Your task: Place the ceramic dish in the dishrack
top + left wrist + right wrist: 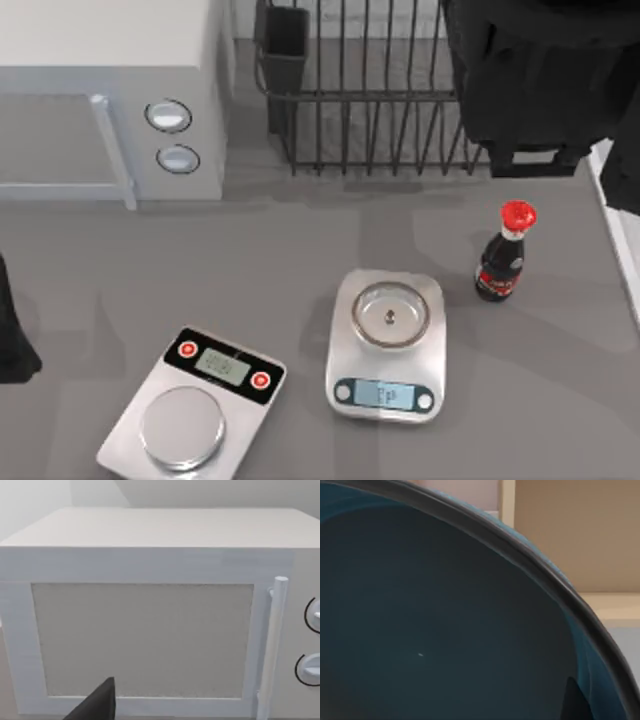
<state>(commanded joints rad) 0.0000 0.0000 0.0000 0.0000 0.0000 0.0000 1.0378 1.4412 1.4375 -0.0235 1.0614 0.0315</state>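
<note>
The ceramic dish (445, 620) is dark blue-black with a thick dark rim, and it sits very close in the right wrist view. One fingertip (577, 702) of my right gripper lies against it near the rim, so the gripper is shut on the dish. My right arm (540, 70) hangs over the right end of the dishrack (370, 100), a black wire basket at the back of the table. The rack's black utensil cup (285, 45) stands at its left corner. My left arm (15, 340) is parked at the table's left edge.
A white microwave (110, 90) stands at the back left, and the left wrist view faces its door (145, 640). A soda bottle with a red cap (503, 255) stands right of centre. Two kitchen scales (190, 400) (388, 345) lie near the front.
</note>
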